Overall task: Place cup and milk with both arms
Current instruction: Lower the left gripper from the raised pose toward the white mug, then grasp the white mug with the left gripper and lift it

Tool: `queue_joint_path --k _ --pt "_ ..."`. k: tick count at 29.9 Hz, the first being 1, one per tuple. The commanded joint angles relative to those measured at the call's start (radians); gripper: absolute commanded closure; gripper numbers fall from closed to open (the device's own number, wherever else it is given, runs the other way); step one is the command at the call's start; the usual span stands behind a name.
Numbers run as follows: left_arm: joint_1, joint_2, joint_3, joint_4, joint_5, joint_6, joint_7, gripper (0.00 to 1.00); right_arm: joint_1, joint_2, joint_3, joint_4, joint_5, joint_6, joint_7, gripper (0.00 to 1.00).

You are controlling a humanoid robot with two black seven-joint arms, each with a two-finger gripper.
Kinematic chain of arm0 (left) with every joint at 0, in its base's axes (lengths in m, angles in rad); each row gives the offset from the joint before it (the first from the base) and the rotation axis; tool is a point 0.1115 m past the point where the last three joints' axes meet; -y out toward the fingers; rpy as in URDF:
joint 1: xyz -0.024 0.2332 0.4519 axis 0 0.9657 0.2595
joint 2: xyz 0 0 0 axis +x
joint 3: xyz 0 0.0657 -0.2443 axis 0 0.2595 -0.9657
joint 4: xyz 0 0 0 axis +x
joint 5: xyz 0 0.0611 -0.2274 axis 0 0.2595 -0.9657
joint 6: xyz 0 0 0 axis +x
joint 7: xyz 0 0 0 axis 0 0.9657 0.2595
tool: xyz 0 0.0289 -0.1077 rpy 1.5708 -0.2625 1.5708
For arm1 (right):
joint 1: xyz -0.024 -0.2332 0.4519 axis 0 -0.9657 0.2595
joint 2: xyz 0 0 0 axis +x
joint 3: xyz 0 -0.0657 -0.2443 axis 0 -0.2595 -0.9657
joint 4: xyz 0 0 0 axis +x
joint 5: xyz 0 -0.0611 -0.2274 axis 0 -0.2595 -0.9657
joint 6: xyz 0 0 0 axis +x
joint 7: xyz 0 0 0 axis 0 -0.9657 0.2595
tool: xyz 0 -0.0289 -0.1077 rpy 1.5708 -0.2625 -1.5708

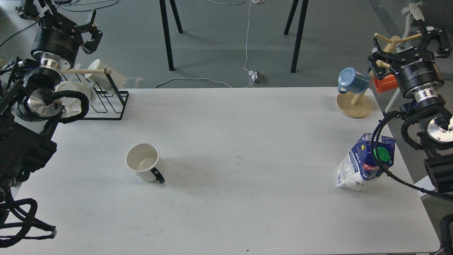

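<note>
The cup [143, 162], a white mug with a black handle and a cream inside, stands upright on the white table [240, 148] at the left middle. The milk [361, 164], a blue and white carton with a green cap, stands near the table's right edge, with my right arm's black cable crossing in front of it. My left gripper [59, 20] is open and empty, raised at the far left, well behind the cup. My right gripper [407, 50] is open and empty, raised at the far right, behind the milk and beside the mug tree.
A black wire rack [112, 104] with white cups stands at the table's back left corner. A wooden mug tree [354, 105] at the back right holds a blue mug [352, 80] and an orange mug [387, 83]. Black stand legs [166, 35] and cables are on the floor behind.
</note>
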Motion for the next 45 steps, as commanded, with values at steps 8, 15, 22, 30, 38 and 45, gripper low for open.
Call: queue_joint_path --k 8,15,22,30,38,45 --pt "0.007 0.021 0.039 -0.011 0.010 -0.018 0.001 0.01 -0.087 -0.034 0.027 0.148 0.000 0.000 0.000 0.01" --pt "0.029 0.239 0.237 -0.212 0.338 -0.035 -0.006 0.01 -0.134 -0.065 0.067 0.191 0.000 0.000 0.000 0.01" --pt "0.107 0.458 0.384 -0.364 0.834 -0.029 -0.052 0.06 -0.147 -0.049 0.077 0.191 0.003 0.000 0.001 0.01" --pt "0.231 0.471 0.475 -0.373 1.408 0.165 -0.085 0.11 -0.168 -0.048 0.077 0.182 0.003 0.000 0.009 0.01" --pt "0.239 0.458 0.594 -0.355 1.719 0.273 -0.086 0.22 -0.194 -0.048 0.081 0.177 0.002 0.000 0.009 0.01" --pt "0.238 0.408 0.677 -0.347 1.775 0.276 -0.072 0.44 -0.199 -0.048 0.081 0.150 0.002 0.000 0.008 0.01"
